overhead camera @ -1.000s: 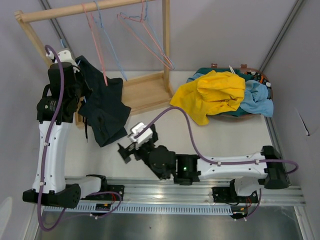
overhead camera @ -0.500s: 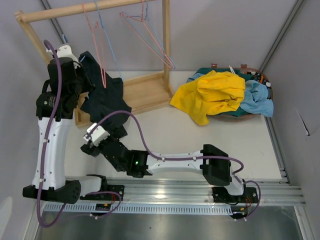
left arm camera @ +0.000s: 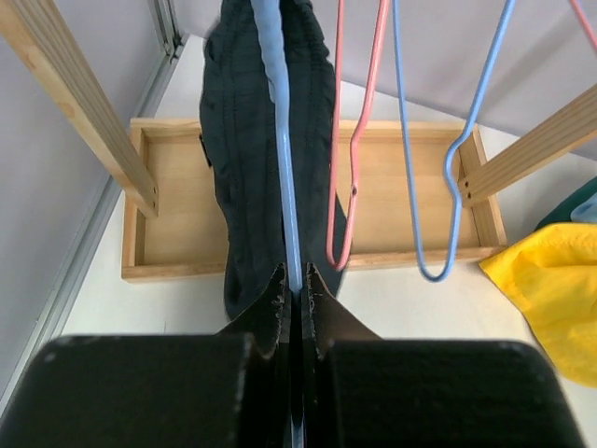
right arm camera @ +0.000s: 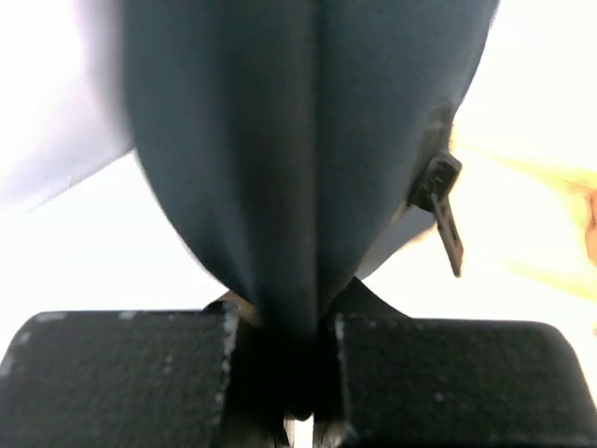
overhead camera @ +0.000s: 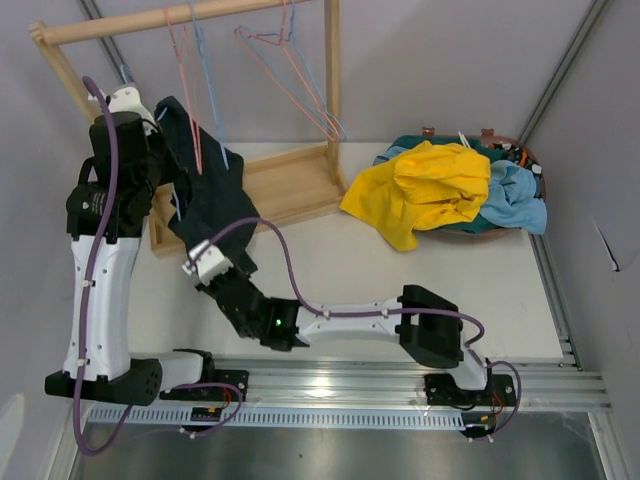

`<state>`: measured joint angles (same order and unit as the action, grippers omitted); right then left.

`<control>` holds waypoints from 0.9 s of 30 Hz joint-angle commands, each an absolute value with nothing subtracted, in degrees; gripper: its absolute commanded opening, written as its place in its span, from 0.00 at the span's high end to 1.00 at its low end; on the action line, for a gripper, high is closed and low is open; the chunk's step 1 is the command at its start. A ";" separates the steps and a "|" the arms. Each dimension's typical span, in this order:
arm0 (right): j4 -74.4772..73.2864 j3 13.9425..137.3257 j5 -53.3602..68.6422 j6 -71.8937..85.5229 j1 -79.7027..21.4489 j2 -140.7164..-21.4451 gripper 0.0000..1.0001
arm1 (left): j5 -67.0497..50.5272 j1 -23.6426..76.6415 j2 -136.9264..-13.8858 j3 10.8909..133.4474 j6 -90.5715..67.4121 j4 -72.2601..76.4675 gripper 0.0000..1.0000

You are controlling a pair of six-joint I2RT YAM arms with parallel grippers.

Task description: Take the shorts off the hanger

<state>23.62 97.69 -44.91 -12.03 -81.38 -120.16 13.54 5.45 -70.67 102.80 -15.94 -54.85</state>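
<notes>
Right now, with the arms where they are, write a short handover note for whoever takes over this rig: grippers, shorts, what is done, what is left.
The left gripper is shut on the light blue hanger, which carries the black shorts.
The right gripper is shut on the lower edge of the black shorts.
The yellow shorts, light blue shorts and teal shorts lie piled at the basket, far right.
Done: those pairs are off hangers.
Left: pull the black shorts off the hanger, then probably add them to the pile.
</notes>
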 commanded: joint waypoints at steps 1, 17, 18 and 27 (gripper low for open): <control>28.90 84.97 -50.79 -9.94 -88.93 -112.52 1.00 | 16.87 5.89 -72.33 109.59 -13.89 -51.41 1.00; 27.15 73.21 -56.36 -2.10 -86.27 -104.41 1.00 | 1.60 6.24 -68.56 108.64 -17.40 -54.75 1.00; 28.99 74.52 -54.95 -3.15 -83.61 -104.85 1.00 | 0.54 6.76 -67.68 107.33 -17.58 -55.97 1.00; 16.72 93.77 -42.89 -3.61 -60.84 -111.01 1.00 | -6.84 7.12 -57.57 97.83 -20.48 -57.48 1.00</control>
<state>20.32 88.42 -46.57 -4.78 -63.77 -111.81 -1.63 6.72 -59.27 101.08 -18.06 -60.66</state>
